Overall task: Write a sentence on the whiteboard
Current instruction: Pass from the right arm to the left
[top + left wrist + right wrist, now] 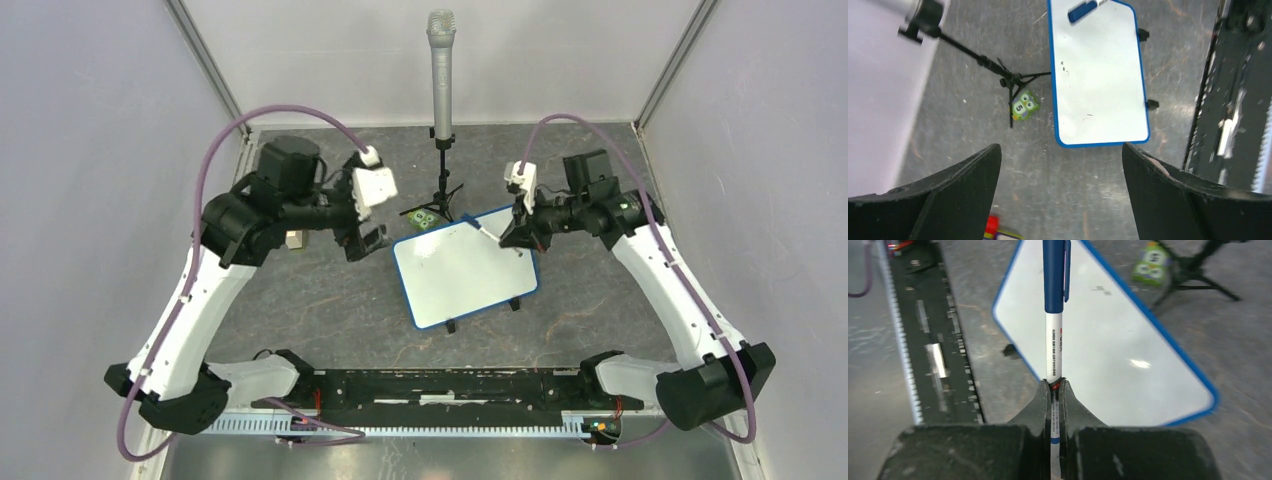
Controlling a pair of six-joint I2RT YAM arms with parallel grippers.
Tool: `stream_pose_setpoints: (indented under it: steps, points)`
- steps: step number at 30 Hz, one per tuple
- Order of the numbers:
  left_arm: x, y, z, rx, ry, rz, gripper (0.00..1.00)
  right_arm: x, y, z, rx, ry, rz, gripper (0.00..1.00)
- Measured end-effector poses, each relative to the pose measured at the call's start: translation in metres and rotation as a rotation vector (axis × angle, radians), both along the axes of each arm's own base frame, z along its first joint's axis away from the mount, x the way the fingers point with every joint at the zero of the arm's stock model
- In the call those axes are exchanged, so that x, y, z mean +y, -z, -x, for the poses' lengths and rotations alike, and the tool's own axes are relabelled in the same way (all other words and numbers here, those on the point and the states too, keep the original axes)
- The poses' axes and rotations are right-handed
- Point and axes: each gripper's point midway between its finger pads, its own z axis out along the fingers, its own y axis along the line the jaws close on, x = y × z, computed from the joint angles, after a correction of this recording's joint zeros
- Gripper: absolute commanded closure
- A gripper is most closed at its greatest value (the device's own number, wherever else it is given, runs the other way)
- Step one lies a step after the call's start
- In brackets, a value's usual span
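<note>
Top view, clock directions.

- Whiteboard (465,270) lies at table centre, long axis roughly 8 to 2 o'clock. The surface is nearly bare, with a few faint specks and no sentence to read yet.
- Right gripper (1054,387): jaws pressed together on a marker (1053,340), pinching the white barrel. A blue clip cap sits at the far end; I cannot tell whether the nib is under it.
- Marker's far end hangs over the board's 12 o'clock edge. Touching or just above, I cannot tell.
- From the right gripper, open board lies toward 8 o'clock. This is the nearer arm, so the writing is likely its job.
- Left gripper (1060,150): jaws spread wide, empty, off the board's 9 o'clock side, apart from it.
</note>
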Motion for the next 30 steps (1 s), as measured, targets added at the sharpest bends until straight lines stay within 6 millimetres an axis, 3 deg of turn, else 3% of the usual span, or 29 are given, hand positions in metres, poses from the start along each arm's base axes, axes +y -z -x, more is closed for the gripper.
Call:
stream_pose_setpoints:
  steps: [6,11,22,26,30]
  points:
    - [-0.037,0.014,0.026,-0.219,0.222,-0.190,0.10,0.030,0.031,0.050,0.209,-0.121,-0.067,1.00]
    - [-0.060,0.044,0.047,-0.376,0.404,-0.377,0.13,0.040,0.050,0.080,0.337,-0.185,-0.087,1.00]
    - [-0.088,0.076,0.059,-0.498,0.555,-0.550,0.25,0.058,0.037,0.113,0.390,-0.323,-0.149,1.00]
    - [-0.091,0.091,0.060,-0.486,0.579,-0.592,0.34,0.059,0.036,0.118,0.399,-0.344,-0.155,1.00]
    - [-0.093,0.100,0.062,-0.477,0.600,-0.614,0.51,0.060,0.034,0.122,0.405,-0.359,-0.159,1.00]
